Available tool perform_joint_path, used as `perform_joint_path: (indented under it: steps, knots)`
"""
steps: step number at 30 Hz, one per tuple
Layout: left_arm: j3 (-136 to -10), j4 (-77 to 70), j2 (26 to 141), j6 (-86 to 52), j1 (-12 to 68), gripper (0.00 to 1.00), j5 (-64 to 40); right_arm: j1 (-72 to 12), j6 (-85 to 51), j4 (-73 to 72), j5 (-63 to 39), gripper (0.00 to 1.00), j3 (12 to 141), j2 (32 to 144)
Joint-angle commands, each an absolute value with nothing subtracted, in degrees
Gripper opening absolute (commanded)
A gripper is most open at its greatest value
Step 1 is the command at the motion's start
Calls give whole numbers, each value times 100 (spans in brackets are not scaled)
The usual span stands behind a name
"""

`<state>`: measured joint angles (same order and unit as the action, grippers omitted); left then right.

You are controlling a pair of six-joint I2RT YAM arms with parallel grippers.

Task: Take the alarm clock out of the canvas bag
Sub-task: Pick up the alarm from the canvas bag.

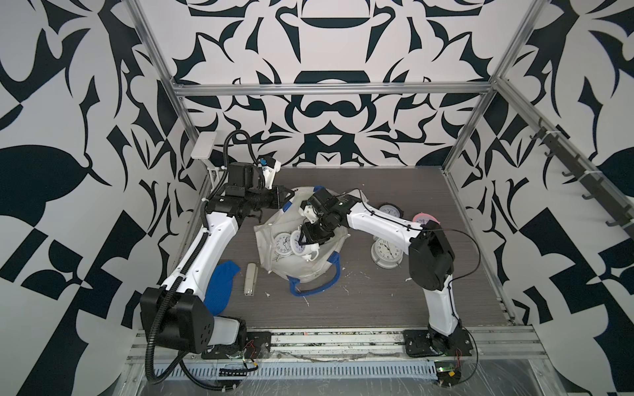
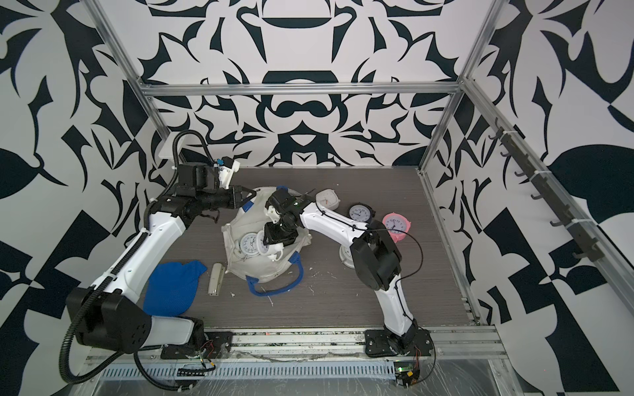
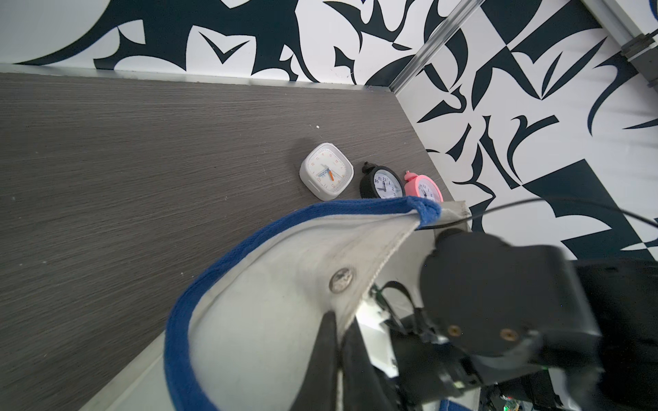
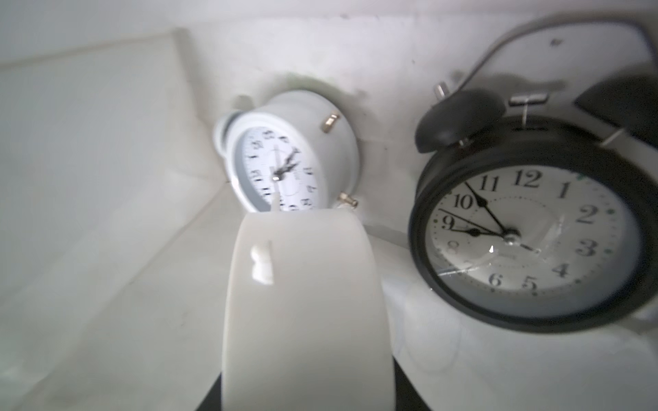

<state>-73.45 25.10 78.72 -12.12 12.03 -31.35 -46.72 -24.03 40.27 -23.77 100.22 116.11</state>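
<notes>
The off-white canvas bag (image 1: 302,271) (image 2: 264,271) with blue handles lies open in the middle of the table. My left gripper (image 1: 290,193) (image 3: 340,327) is shut on the bag's far rim (image 3: 359,270), holding it up. My right gripper (image 1: 310,241) (image 2: 274,241) (image 4: 309,388) reaches into the bag, its jaws closed on the sides of a white alarm clock (image 4: 309,302) (image 1: 310,255). Deeper in the bag lie a small white twin-bell clock (image 4: 292,153) (image 1: 284,241) and a black twin-bell clock (image 4: 534,231).
Outside the bag at the back right lie a white square clock (image 3: 327,171) (image 2: 327,199), a black clock (image 2: 360,212), a pink clock (image 2: 396,226) and a large white clock (image 1: 387,252). A blue cloth (image 1: 219,284) and a beige stapler-like bar (image 1: 250,279) lie left of the bag.
</notes>
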Motion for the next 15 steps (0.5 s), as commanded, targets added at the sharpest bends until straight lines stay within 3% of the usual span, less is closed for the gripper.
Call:
perform_joint_path:
  steps: [1, 8, 15]
  knots:
    - [-7465, 2372, 7780, -1257, 1229, 0, -3012, -4711, -2126, 4174, -2674, 35, 10506, 10913]
    - [-7501, 2500, 7718, -1279, 1214, 0, -2371, -4520, -1926, 4180, -3463, 34, 10530, 10187]
    - [-7408, 2354, 7506, -1292, 1136, 0, -2095, -3766, -2447, 3319, -4188, 34, 9642, 8939]
